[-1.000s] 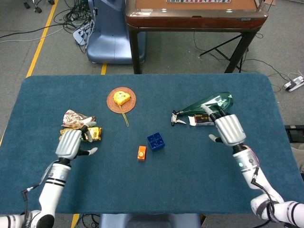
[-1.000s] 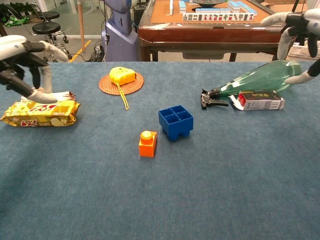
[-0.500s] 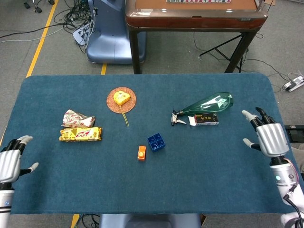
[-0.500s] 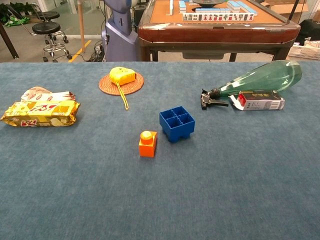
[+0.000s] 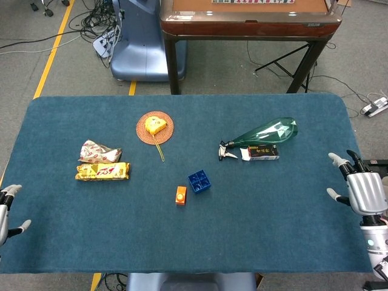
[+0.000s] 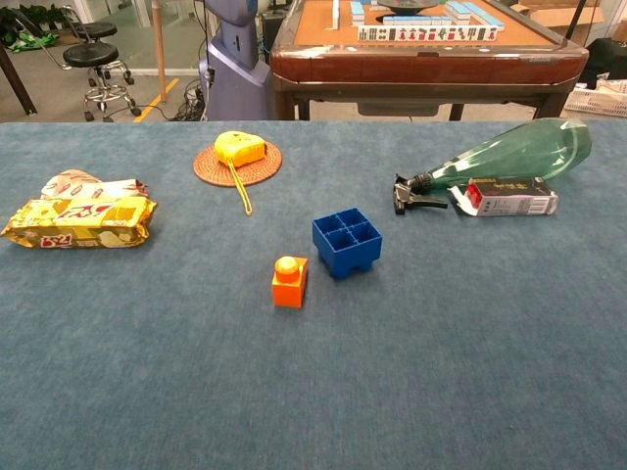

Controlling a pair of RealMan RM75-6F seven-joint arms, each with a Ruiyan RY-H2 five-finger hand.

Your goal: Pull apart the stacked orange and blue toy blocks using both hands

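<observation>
Already the small orange plastic block with a single round stud (image 6: pixel 289 281) and the blue square plastic block with four open cells (image 6: pixel 346 240) sit apart on the teal felt table (image 5: pixel 254 230), just beside each other near the middle of the frame, the orange one lower left of the blue, with a narrow strip of cloth between them; I judge the pulling apart done. My left hand (image 5: pixel 5 209) shows only at the far left edge of the head view, my right hand (image 5: pixel 362 189) at the far right edge, and neither appears in the chest view. Both hold nothing, fingers spread. The blocks lie well inward from either hand, toward the centre, with neither hand clearly nearer; the pair's line runs from lower left to upper right. Both blocks look hard, glossy and sharp-edged, light enough to skid on the napped cloth if nudged. Elsewhere, a woven round coaster with a yellow toy on it (image 5: pixel 154 127) lies upper left of the blocks, a yellow crinkled snack packet (image 5: pixel 102 171) at left with a patterned wrapper (image 5: pixel 97 151) above it, and a green translucent spray bottle (image 5: pixel 264 133) lies on its side at right, a small printed carton (image 5: pixel 262 152) touching it.
</observation>
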